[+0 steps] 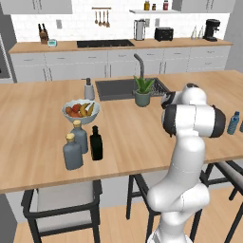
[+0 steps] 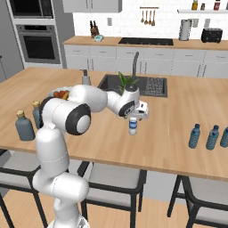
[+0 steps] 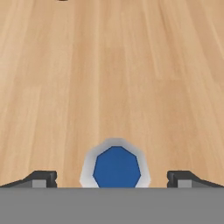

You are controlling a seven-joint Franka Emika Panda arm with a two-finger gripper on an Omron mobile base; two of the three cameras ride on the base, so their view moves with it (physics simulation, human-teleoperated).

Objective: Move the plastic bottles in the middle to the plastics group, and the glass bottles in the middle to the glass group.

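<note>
a: where was the claw at that moment?

b: it hung over the middle of the wooden bench, pointing straight down. right under it stood the small water bottle, upright, its long axis running up toward the hand.

a: and the claw itself, shut or not?

b: spread as wide as it goes, holding nothing. in the hand view the bottle's blue top sat midway between the two dark fingertips, one tip well out to each side, neither touching it.

a: so the bottle lay directly below?

b: yes, centred between the jaws. i'd judge the coming move was a plain drop along that upright axis, then a squeeze across the narrow body.

a: where did it have to go?

b: the plastics group, a few blue bottles, stood far off at the bench's right end.

a: and the other one?

b: the black bottle already stood just beside the two grey-blue stoppered bottles at the left, near a fruit bowl.
</note>
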